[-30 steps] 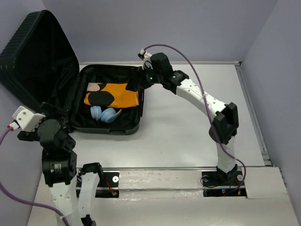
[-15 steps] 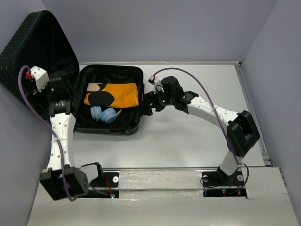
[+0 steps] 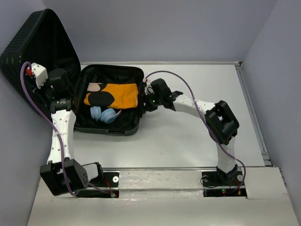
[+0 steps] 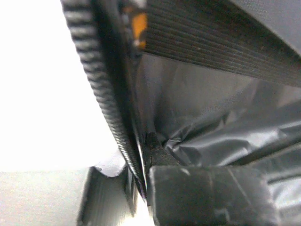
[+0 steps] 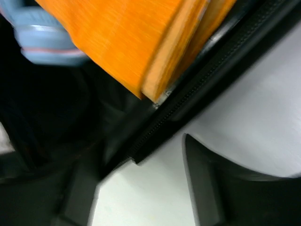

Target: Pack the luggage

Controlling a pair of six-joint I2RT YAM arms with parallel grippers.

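One luggage (image 3: 110,128), black and ribbed, open on the left part of the worktop (image 3: 188,136): lid (image 3: 40,47) raised at far left close to the side wall, base flat beside it. Two arms, two purple cables, one per arm. Far left: left pincer (image 4: 141,197) up at the lid's near rim, fingers tight on either side of the zip edge, gripping it, with grey lining crumpled just behind. Left arm upright along the base's left side, between lid and near edge. Inside the base, counted: one folded orange garment (image 3: 120,94) with a black patch on it and a pale pink one at its back left, and one pair of light blue headphones (image 3: 106,114) just in front. Next, right pincer (image 5: 141,179) at the base's right rim, partly open, closing and holding nothing; blurred view, one finger over the worktop, the other toward the dark interior, rim edge between them, orange garment just inside. Right arm arched across the middle, elbow raised, cable looping over it. Right of the luggage, bare pale worktop out to a raised lip (image 3: 251,113) near the right wall. Along the near edge, one metal rail (image 3: 160,176) carrying both arm bases.
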